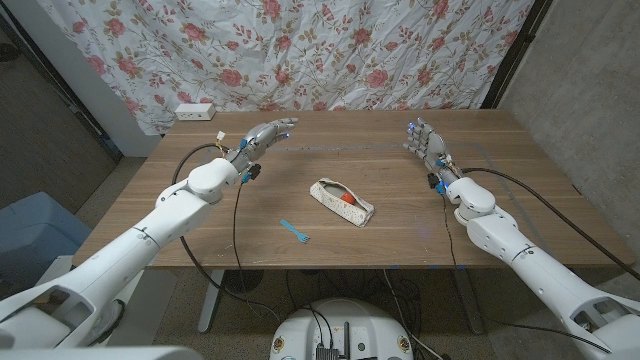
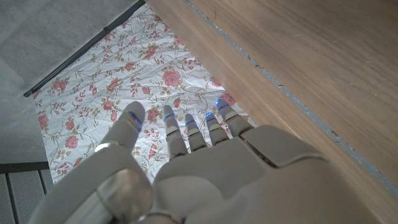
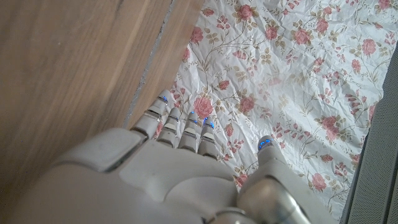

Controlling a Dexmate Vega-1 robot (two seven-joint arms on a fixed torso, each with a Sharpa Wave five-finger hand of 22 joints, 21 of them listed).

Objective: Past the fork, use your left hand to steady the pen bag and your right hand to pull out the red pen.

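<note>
One pen bag (image 1: 342, 202), one fork (image 1: 295, 231).

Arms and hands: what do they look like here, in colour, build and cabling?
Both arms are glossy white, rounded shells. A black cable loops from each forearm. The left hand and right hand are pale grey, with small blue lights at the fingertips.

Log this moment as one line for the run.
left hand open, just left of centre | right hand open, far right | pen bag mid-table, untouched, something red inside | fork nearer the robot
</note>
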